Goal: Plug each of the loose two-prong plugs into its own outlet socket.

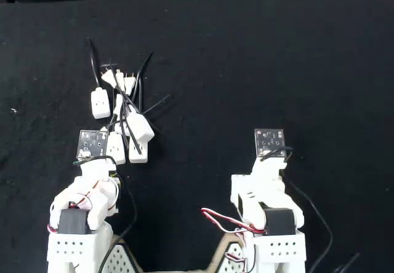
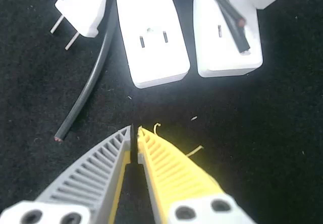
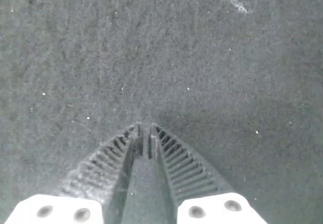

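Note:
A tangle of white outlet sockets and two-prong plugs on short black cords lies left of centre on the black table. Another socket sits at the pile's left side. My left arm stands just in front of this pile. Its gripper is shut and holds nothing, a short way from a white socket lying face up. Beside that are a second socket under a black cord and a loose plug with bare prongs. My right gripper is shut over bare cloth.
Black cloth covers the whole table, with open room in the middle and on the right. The right arm stands at the front, right of centre. A cut cord end lies near my left fingertips.

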Controlling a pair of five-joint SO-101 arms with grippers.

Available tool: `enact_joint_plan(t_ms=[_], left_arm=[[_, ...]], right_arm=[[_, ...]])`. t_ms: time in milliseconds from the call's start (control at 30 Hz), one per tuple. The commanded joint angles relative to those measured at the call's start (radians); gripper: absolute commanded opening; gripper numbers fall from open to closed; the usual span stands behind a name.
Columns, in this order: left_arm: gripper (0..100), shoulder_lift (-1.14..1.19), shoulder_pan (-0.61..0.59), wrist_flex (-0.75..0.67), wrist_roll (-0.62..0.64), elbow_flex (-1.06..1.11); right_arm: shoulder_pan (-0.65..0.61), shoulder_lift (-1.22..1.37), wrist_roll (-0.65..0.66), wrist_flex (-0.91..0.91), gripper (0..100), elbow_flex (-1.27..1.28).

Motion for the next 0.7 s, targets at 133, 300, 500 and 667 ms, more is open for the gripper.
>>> enact_joint_plan(t_ms=[133, 300, 500, 667], left_arm=[[3, -0.005, -0.038, -0.002, -0.003, -0.047], [3, -0.005, -0.257, -0.003, -0.003, -0.269], [3, -0.005, -0.444, -0.141, -0.005, -0.240], [3, -0.005, -0.479, -0.319, -0.100, -0.117]], right_arm=[[0.021, -0.093, -0.002, -0.091, 2.2, 0.004], [0.021, -0.093, -0.002, -0.169, 2.2, 0.004], [0.014, -0.093, 0.015, -0.270, 2.2, 0.004], [0.021, -0.093, 0.256, -0.411, 2.2, -0.002]])
